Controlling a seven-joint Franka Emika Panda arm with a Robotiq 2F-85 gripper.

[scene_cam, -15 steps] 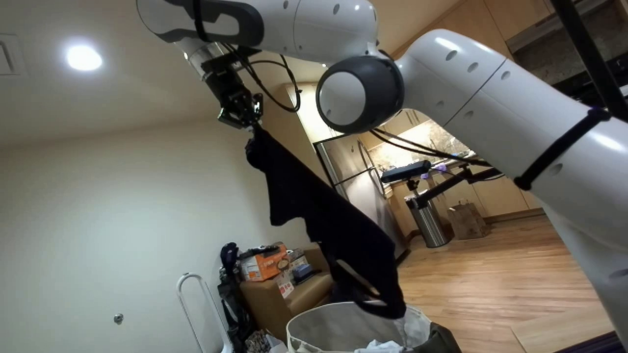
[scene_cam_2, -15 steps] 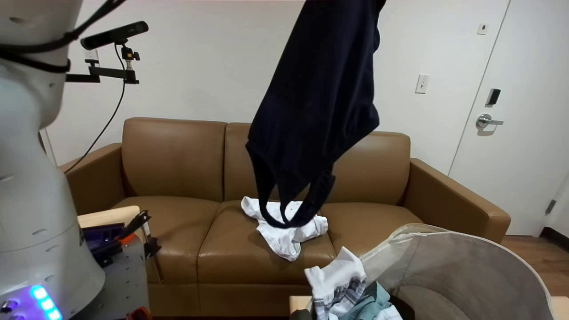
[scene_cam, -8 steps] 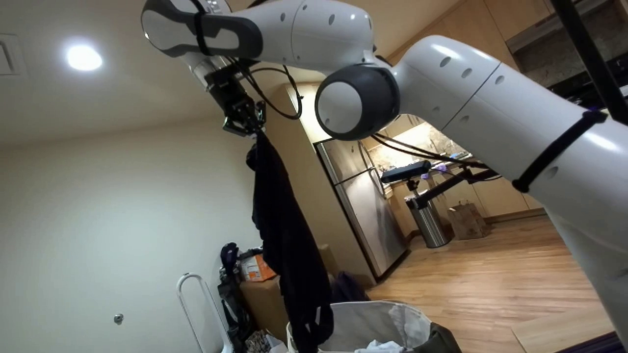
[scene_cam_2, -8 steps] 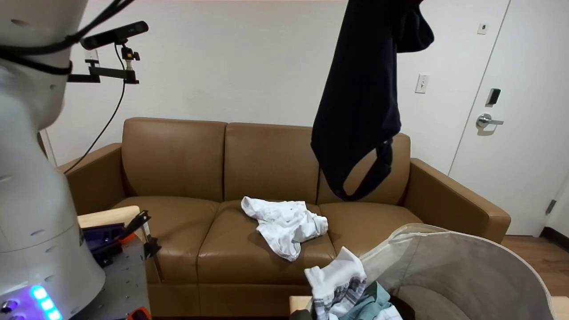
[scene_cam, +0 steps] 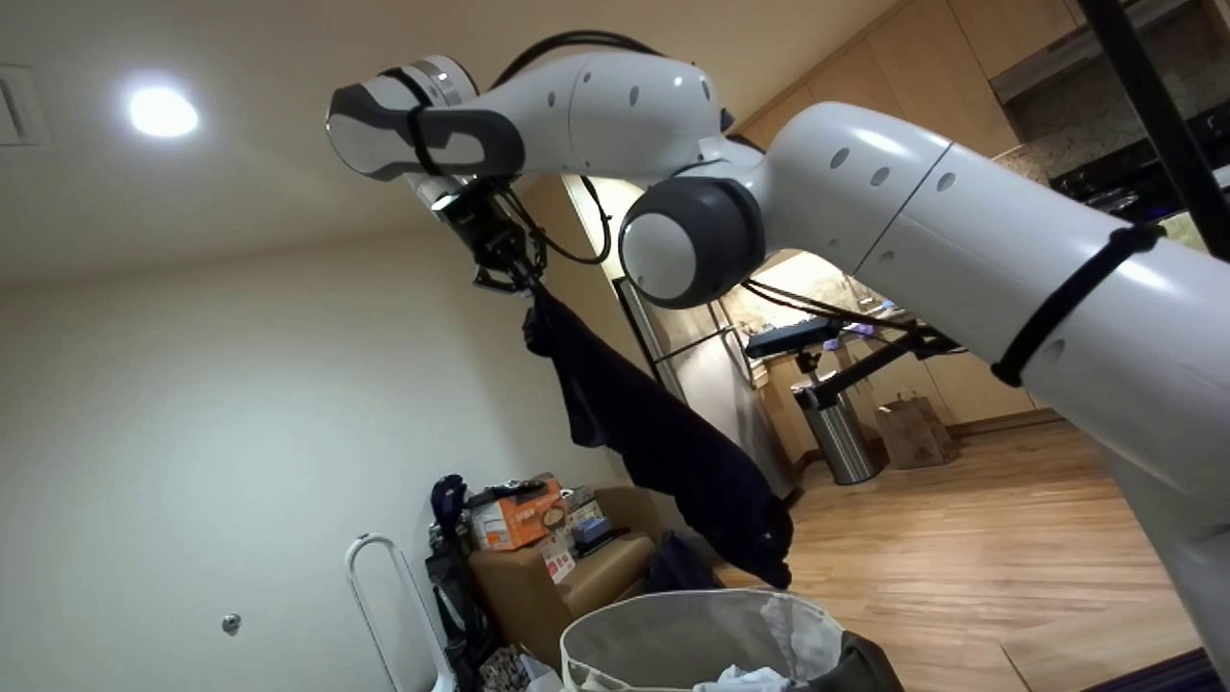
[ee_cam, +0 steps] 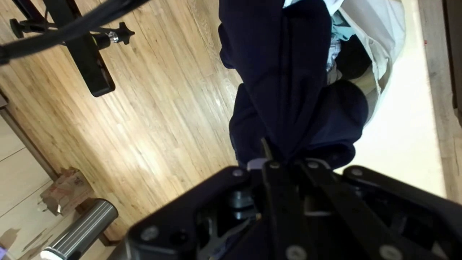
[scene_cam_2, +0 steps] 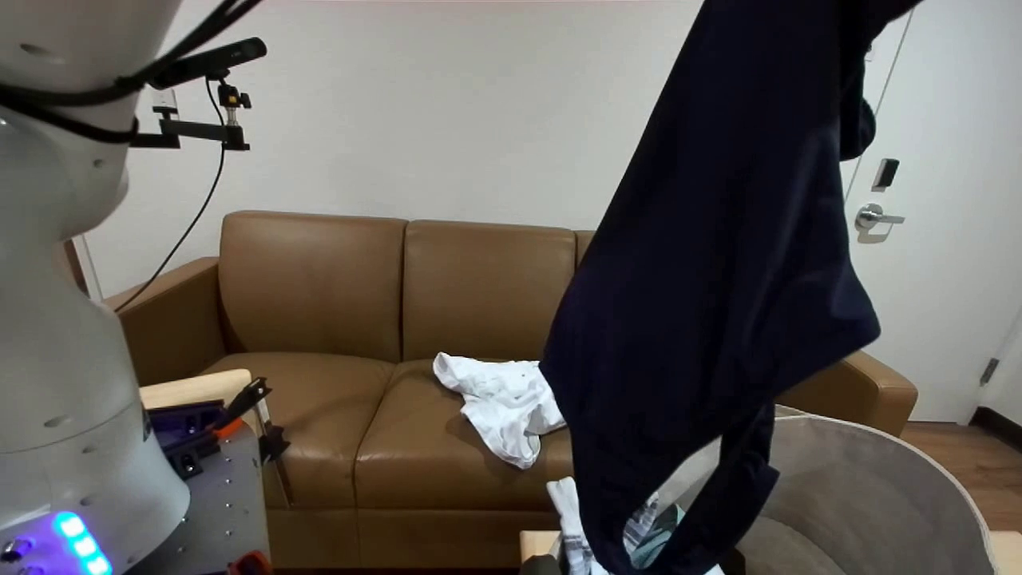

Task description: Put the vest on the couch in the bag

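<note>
The dark navy vest [scene_cam: 663, 432] hangs limp and slanted from my gripper [scene_cam: 530, 288], which is shut on one end of it. In an exterior view its lower end is just above the far rim of the pale grey-white bag [scene_cam: 663, 630]. In the other exterior picture the vest [scene_cam_2: 711, 263] covers part of the bag [scene_cam_2: 870, 487] and its strap loop overlaps the clothes there; my gripper is out of that view. In the wrist view the vest [ee_cam: 288, 72] runs from the closed jaws of my gripper [ee_cam: 288, 160] toward the bag [ee_cam: 384, 47], hiding much of it.
A white garment [scene_cam_2: 503, 407] lies on the brown couch [scene_cam_2: 311, 287]. Clothes [scene_cam: 745, 679] lie in the bag. A camera on a stand arm [scene_cam: 793, 336] is behind the robot arm. A cluttered pile with an orange box [scene_cam: 533, 514] stands behind the bag.
My gripper has moved right and down in an exterior view, carrying the vest closer to the bag. The vest's free end swung left, then back right. The vest stays held.
</note>
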